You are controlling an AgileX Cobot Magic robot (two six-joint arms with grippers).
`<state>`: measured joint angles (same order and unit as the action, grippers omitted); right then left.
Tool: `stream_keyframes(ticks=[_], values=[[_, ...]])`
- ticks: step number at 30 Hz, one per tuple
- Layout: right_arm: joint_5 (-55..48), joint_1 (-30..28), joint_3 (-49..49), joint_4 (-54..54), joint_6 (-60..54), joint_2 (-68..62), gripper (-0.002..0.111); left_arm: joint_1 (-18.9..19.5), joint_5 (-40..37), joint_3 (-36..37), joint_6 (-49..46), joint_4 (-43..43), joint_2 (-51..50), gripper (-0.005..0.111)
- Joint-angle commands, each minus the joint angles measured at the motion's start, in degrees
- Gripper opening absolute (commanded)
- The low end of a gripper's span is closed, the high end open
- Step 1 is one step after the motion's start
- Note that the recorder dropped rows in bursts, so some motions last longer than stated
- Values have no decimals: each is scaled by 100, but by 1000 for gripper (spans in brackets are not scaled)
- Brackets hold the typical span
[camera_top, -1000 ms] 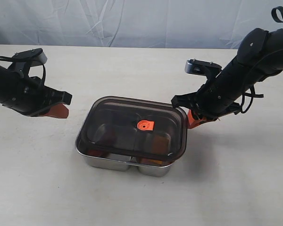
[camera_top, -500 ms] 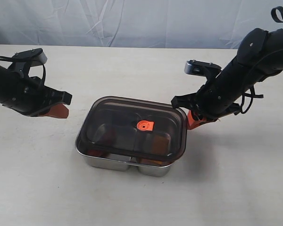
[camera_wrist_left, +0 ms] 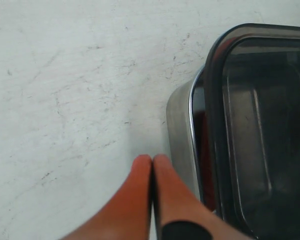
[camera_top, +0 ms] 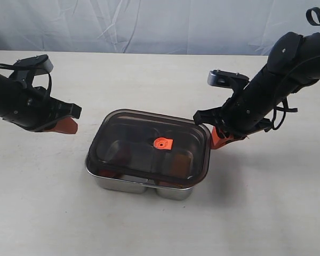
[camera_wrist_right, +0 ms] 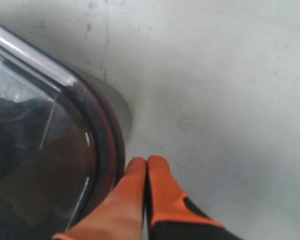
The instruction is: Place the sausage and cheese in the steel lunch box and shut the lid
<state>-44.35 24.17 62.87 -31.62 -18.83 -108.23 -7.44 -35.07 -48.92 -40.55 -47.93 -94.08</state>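
The steel lunch box [camera_top: 122, 184] stands mid-table with the dark smoky lid [camera_top: 133, 146] lying on top, its orange valve [camera_top: 163, 143] in the centre. Dark-red and orange shapes show dimly beneath the lid near the front rim; sausage and cheese cannot be told apart clearly. My left gripper [camera_top: 69, 126] is shut and empty, off the box's left side, its fingertips [camera_wrist_left: 142, 165] close to the steel wall [camera_wrist_left: 182, 135]. My right gripper [camera_top: 216, 140] is shut and empty, right beside the lid's right edge [camera_wrist_right: 107, 145]; whether it touches the lid is not clear.
The box rests on a pale, scuffed table [camera_top: 256, 202]. A light cloth backdrop [camera_top: 149, 24] hangs behind the table's far edge. Both black arms reach in from the sides.
The right gripper has crept slightly left toward the lid's edge, and the lid has shifted a little left. The left arm has not moved.
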Motion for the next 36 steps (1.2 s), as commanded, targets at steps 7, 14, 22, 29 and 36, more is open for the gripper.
stream_keyframes(ticks=[7,14,22,29,36], values=[[-105,-1,27,20,-90,57,0,-11,67,-14,8,-11,38,0],[-120,-1,27,98,-102,57,0,-11,102,-14,8,-21,38,0],[140,-11,242,759,397,60,0,-11,115,-14,8,-21,38,0],[77,-1,628,734,448,60,0,-11,128,-14,8,4,38,0],[-76,-1,724,722,448,60,0,-11,182,-14,8,3,38,0]])
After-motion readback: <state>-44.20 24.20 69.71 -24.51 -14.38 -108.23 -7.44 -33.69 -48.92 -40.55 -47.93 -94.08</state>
